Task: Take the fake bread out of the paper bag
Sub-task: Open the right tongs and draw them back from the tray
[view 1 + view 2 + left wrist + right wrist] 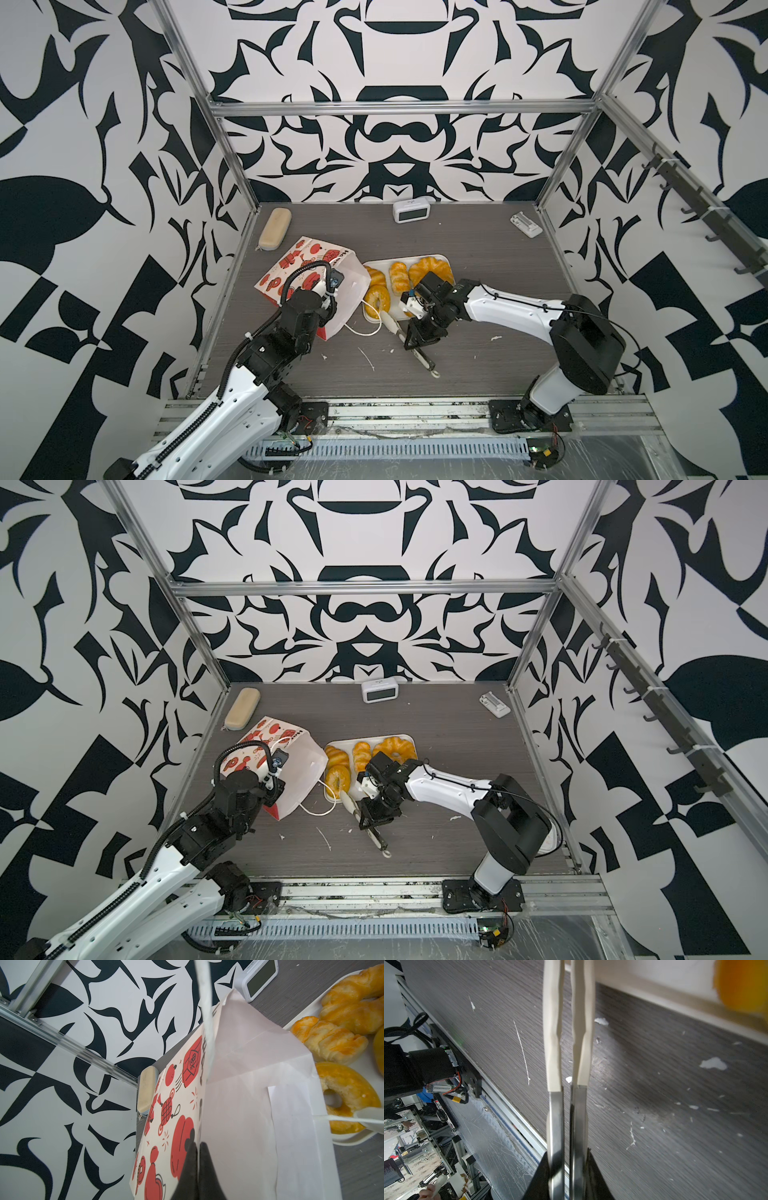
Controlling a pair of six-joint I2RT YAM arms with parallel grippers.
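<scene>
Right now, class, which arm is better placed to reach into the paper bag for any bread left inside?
Probably right. The right gripper grips the tongs, tips by the tray beside the paper bag's open mouth; the left gripper is clamped on its wall.

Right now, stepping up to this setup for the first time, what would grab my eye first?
Probably the glossy golden fake bread laid out on a white tray mid-table, vivid against the grey surface. Just left of it stands out the red-and-white paper bag, its wall pinched by the left gripper. The right gripper clamps a pair of tongs by the tray's near edge.
</scene>
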